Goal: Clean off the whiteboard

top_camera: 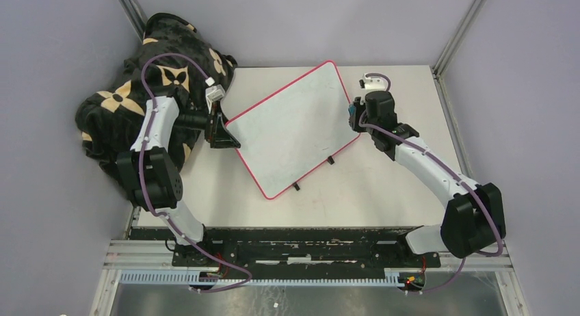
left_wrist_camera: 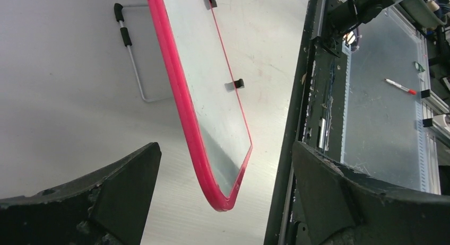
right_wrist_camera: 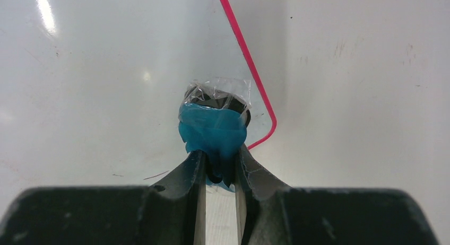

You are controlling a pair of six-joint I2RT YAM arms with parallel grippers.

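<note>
top view, whiteboard: lies skewed at the centre of the table, black feet on its lower-right edge.
top view, left gripper: at the board's left corner, beside a black patterned cloth.
top view, right gripper: at the board's right edge.
left wrist view, jaws: spread wide, the red-rimmed corner between them, touching neither.
right wrist view, jaws: pinching a blue pad wrapped in clear film, at the board's rounded corner.

Pale grey walls enclose a white table, with a black floral-patterned cloth heaped at its left.
</note>
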